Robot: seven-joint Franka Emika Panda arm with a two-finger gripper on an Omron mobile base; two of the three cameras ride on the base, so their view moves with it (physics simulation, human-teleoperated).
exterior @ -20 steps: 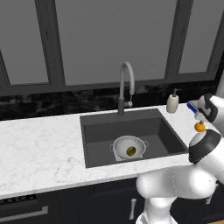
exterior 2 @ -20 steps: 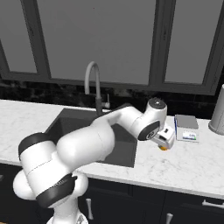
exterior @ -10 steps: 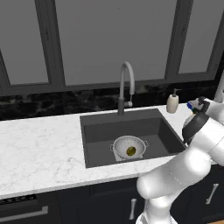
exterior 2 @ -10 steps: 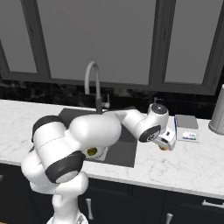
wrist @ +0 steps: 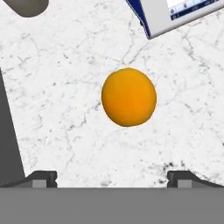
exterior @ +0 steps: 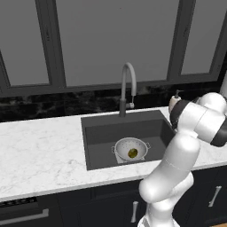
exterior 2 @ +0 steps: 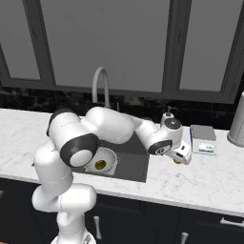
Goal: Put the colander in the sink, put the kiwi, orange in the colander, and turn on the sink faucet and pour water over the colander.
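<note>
So the sink (exterior: 102, 133) is the anchor here, a dark grey basin cut into the white marble counter (exterior: 40, 150). The colander (exterior: 131, 148) is sitting inside the sink, roughly midway across its width and near the front wall, on the pale drain plate. The kiwi (exterior: 132, 153) is lying in the colander already; you can see it as a small olive blob in the bowl from both base views. The sink faucet (exterior: 127, 87) is standing at the back edge of the sink, roughly in the middle, with its spout arching forward over the basin. I can't tell from these pictures whether any water is running.

The orange (wrist: 129, 96) is resting on the marble to the right of the sink, just past its right rim. In the hand view the sink's dark edge is running along the left side and the orange is sitting dead centre on the stone. In the right base view the orange is just peeking out under the hand.

The arm is reaching across the sink's right side, and the gripper (wrist: 112, 177) is hovering right above the orange, pointing down at it. Its fingers are spread wide, one tip (wrist: 41, 177) to each side at the bottom of the hand view, with the orange above the gap and nothing pinched.

Further right of the sink, beyond the orange, a small grey scale (exterior 2: 203, 139) with a blue edge is sitting on the counter, and a soap dispenser (exterior 2: 167, 116) is standing by the sink's back right corner.
</note>
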